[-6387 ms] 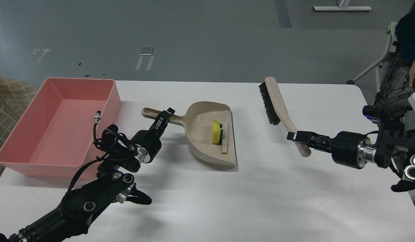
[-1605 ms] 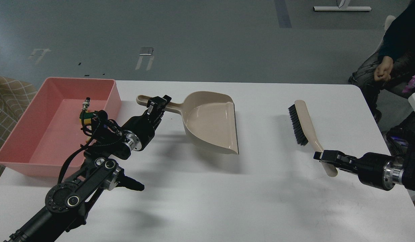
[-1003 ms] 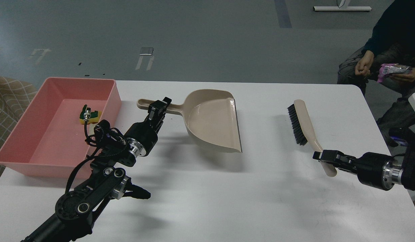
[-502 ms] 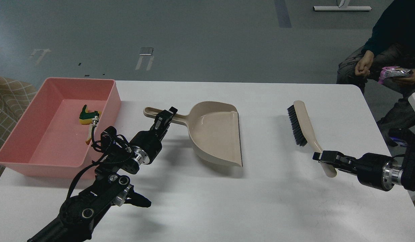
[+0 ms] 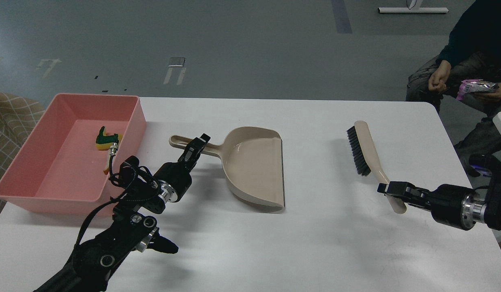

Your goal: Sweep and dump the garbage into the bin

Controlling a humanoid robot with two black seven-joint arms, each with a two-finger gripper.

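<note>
Fingers of the left gripper (image 5: pixel 195 146) clamped on the dustpan (image 5: pixel 254 172) handle, right gripper (image 5: pixel 390 190) on the brush (image 5: pixel 366 150); pan lowered back empty, garbage (image 5: pixel 105 140) now in the bin (image 5: pixel 39 174), dump apparently done.

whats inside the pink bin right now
Inside the pink bin lies a yellow chunk with a dark green layer near the right wall. A small orange-beige sliver shows just below it, mostly covered by my left arm's cable. The rest of the floor in view is bare.
</note>
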